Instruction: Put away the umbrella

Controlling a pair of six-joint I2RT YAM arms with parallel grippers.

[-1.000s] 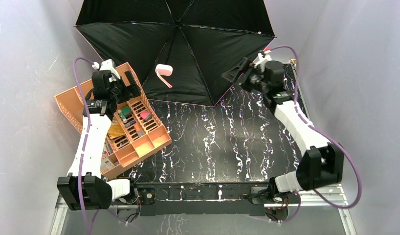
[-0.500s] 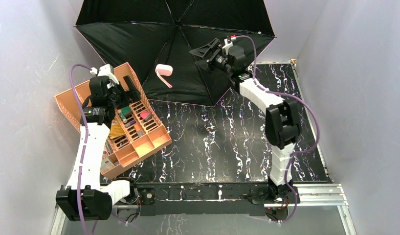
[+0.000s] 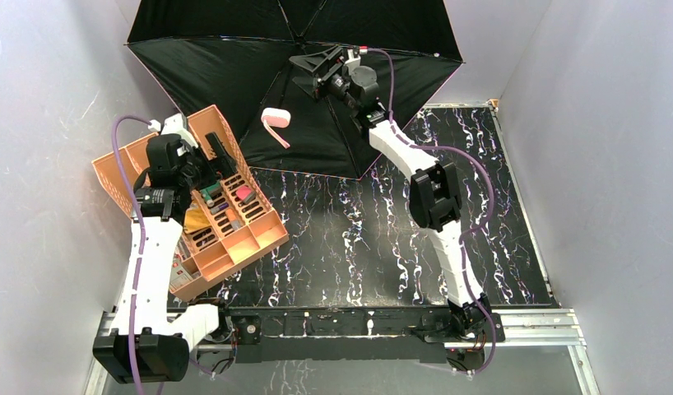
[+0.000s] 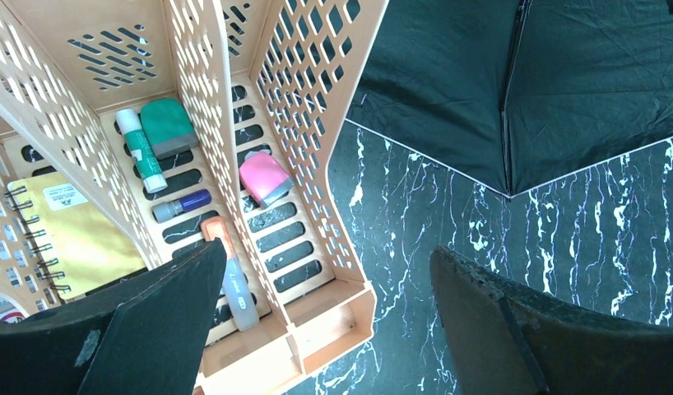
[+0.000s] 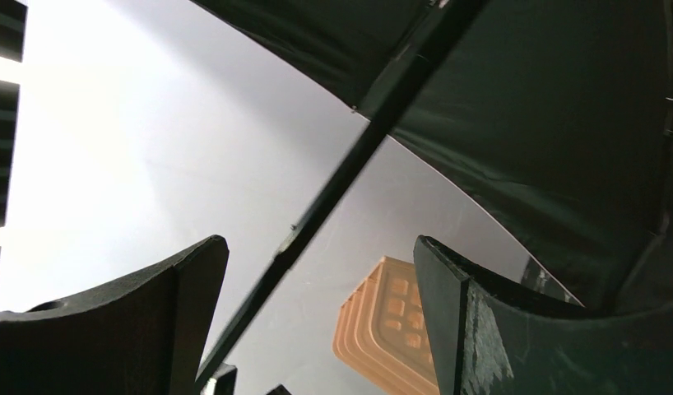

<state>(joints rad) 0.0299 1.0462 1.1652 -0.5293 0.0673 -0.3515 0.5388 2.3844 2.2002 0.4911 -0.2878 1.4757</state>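
Hovering spread and empty above the orange perforated plastic organiser tray [image 3: 119,177] at the worktop's [image 3: 358,239] near left, the left tool [image 4: 327,251] seems parked out of the way. Farther back the right tool [image 3: 310,64], likewise spread, sits inside the open black folding umbrella [image 3: 226,58] lying sideways at the far edge, likely seeking a rib to collapse it. Only its wrist view shows a thin dark rod [image 5: 350,156] between the fingers [image 5: 111,329], ungripped.

- Top view: even, diffuse light; sharp.
- 12 o'clock there: black umbrella [image 3: 234,58] swallows detail.
- Right wrist view: wall [image 5: 111,123] overexposed, 10 o'clock; right gripper [image 5: 321,240] silhouetted.
- Left wrist view: bright, crisp; left gripper [image 4: 327,249] blurred, 6 o'clock.
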